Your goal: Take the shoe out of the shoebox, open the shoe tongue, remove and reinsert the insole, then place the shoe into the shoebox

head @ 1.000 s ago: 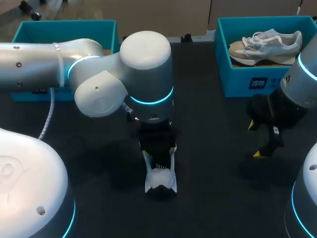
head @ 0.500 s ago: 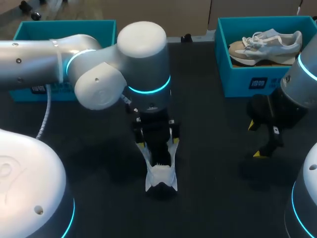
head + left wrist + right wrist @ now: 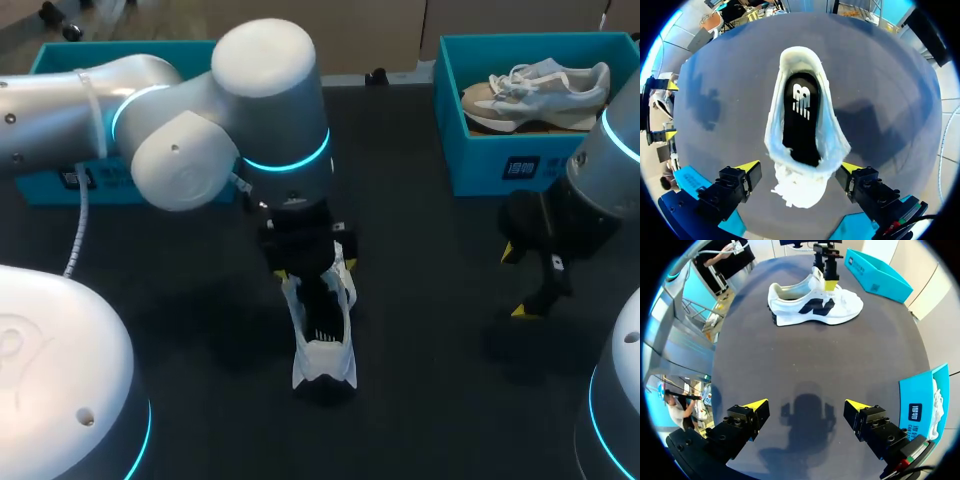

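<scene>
Since a second ago the left arm [image 3: 150, 130] has drawn back toward the far side of the desk [image 3: 430, 400], uncovering more of the white shoe [image 3: 322, 345]. The right arm has not shifted. The left claw [image 3: 800, 172] hangs over the shoe's laced front, its fingers spread wide on either side, gripping nothing. The shoe stands upright mid-desk with the black insole [image 3: 800, 115] lying inside. The right claw [image 3: 806, 407] hovers above the desk near the right shoebox [image 3: 500, 160], spread wide and empty.
</scene>
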{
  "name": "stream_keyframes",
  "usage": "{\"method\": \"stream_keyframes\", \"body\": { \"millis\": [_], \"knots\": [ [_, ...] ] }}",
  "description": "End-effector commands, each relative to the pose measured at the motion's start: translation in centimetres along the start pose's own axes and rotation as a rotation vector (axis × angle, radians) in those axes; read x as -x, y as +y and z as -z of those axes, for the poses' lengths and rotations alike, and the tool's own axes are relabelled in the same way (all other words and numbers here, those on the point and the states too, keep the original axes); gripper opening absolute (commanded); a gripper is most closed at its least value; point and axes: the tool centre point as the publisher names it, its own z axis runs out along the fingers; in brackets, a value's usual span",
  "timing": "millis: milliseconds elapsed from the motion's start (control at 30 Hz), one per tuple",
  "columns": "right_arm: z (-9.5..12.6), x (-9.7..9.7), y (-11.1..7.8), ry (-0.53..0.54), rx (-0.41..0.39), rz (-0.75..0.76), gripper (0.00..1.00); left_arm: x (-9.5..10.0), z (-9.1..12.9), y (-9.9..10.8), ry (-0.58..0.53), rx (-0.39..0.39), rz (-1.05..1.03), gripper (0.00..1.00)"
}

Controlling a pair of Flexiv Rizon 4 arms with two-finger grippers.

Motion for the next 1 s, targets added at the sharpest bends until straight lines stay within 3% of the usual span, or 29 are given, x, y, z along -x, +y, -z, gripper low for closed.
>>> {"method": "stream_keyframes", "body": {
  "millis": [33, 267, 333, 433, 533, 1000],
  "knots": [
    [0.0, -0.1, -0.1, -0.002, 0.001, 0.001, 1.0, -0.8, 1.5, 0.8, -0.007, 0.006, -0.004, 1.0],
    [0.0, -0.1, -0.1, -0.002, 0.001, 0.001, 1.0, -0.4, 2.9, 2.9, 0.002, 0.014, -0.002, 0.98],
    [0.0, -0.1, -0.1, -0.002, 0.001, 0.001, 1.0, -0.2, 3.2, 3.2, 0.002, 0.014, -0.002, 0.73],
    [0.0, -0.1, -0.1, -0.002, 0.001, 0.001, 1.0, -0.1, 3.6, 3.4, -0.003, 0.009, -0.009, 0.47],
    [0.0, -0.1, -0.1, -0.002, 0.001, 0.001, 1.0, 0.2, 3.5, 2.9, -0.007, 0.002, -0.024, 0.37],
    [0.0, -0.1, -0.1, -0.002, 0.001, 0.001, 1.0, 0.0, 0.8, -0.1, -0.012, -0.042, -0.05, 0.33]
  ]
}}
